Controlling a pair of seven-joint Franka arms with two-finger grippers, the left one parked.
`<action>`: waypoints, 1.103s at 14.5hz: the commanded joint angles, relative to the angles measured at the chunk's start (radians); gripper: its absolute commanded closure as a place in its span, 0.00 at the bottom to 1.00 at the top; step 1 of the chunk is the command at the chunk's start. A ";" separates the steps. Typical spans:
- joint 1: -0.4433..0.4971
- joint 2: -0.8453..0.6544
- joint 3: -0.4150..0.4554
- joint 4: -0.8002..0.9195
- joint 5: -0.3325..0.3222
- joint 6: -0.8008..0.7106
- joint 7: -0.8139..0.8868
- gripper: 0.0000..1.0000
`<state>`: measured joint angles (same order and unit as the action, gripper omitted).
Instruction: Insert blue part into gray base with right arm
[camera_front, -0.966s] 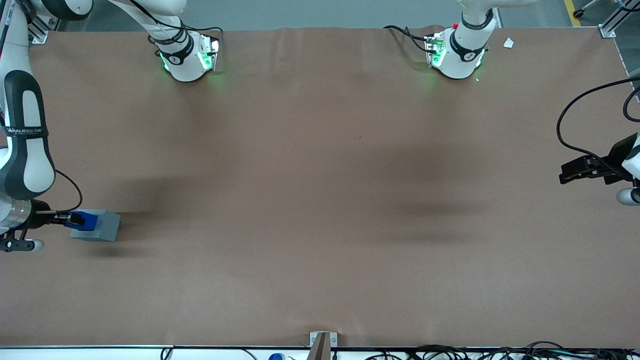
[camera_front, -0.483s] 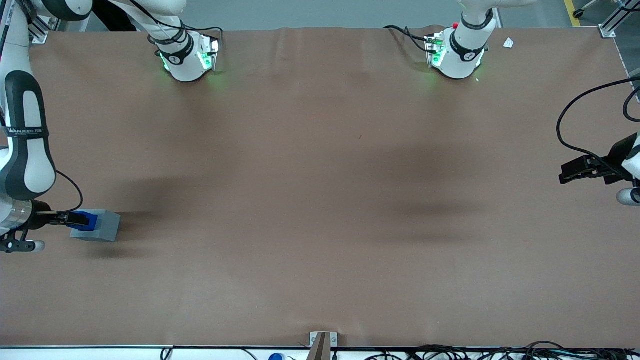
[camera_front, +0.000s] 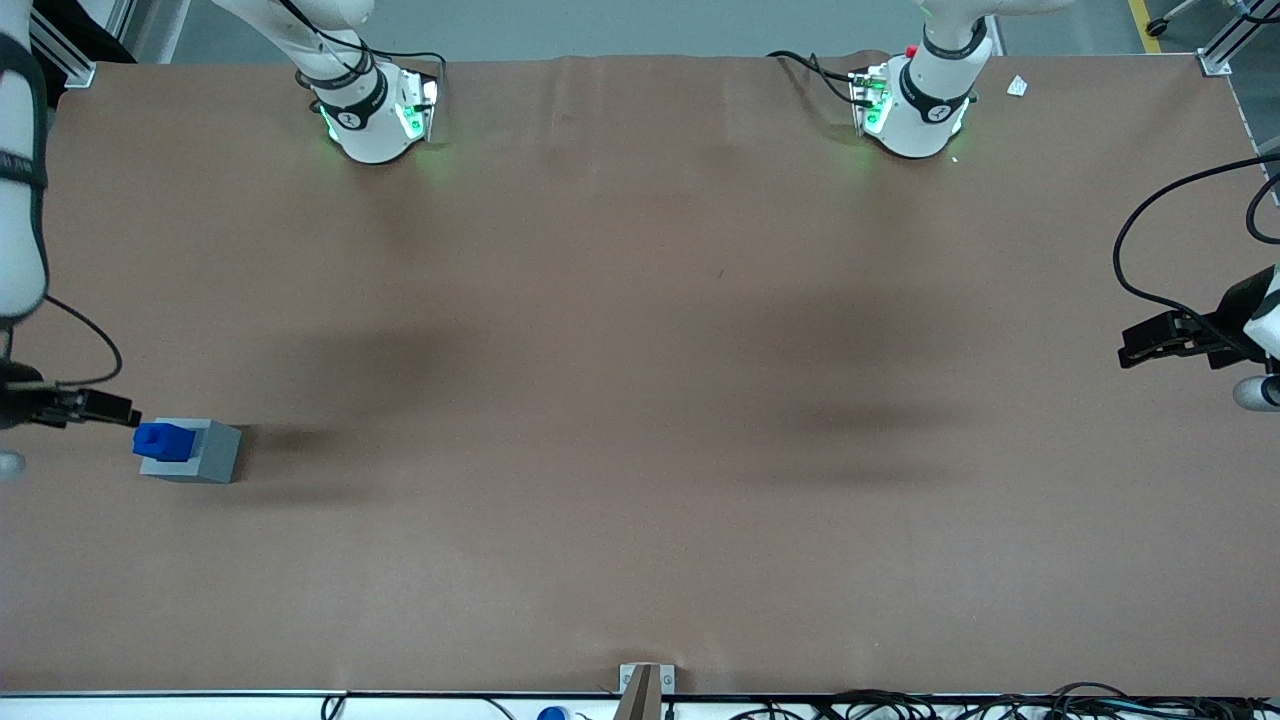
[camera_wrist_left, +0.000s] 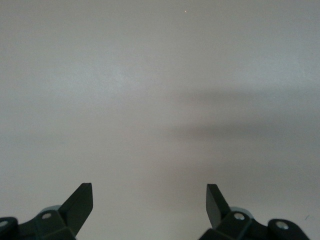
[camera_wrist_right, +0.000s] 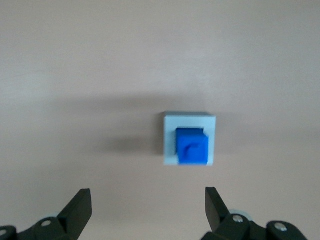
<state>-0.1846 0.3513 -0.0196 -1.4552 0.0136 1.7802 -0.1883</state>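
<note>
The blue part (camera_front: 163, 441) sits in the gray base (camera_front: 205, 452) recess – apparently fully seated (depth unclear) – with the gripper (camera_front: 125, 412) spread wide and empty, well above it toward the working arm's end.

Brown table (camera_front: 640, 400). Gray base (camera_front: 205, 455) rests directly on it at working arm's end, blue part (camera_front: 163, 441) seated in top. Two arm bases stand on table edge farthest from front camera. Gripper (camera_front: 95, 408) well above base, fingers spread, holding nothing.
</note>
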 joint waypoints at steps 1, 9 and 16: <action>0.065 -0.136 0.000 -0.043 -0.009 -0.085 0.102 0.00; 0.120 -0.356 0.004 -0.057 0.008 -0.330 0.139 0.00; 0.189 -0.468 0.004 -0.139 0.005 -0.366 0.168 0.00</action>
<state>-0.0002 -0.0732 -0.0112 -1.5386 0.0162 1.3987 -0.0303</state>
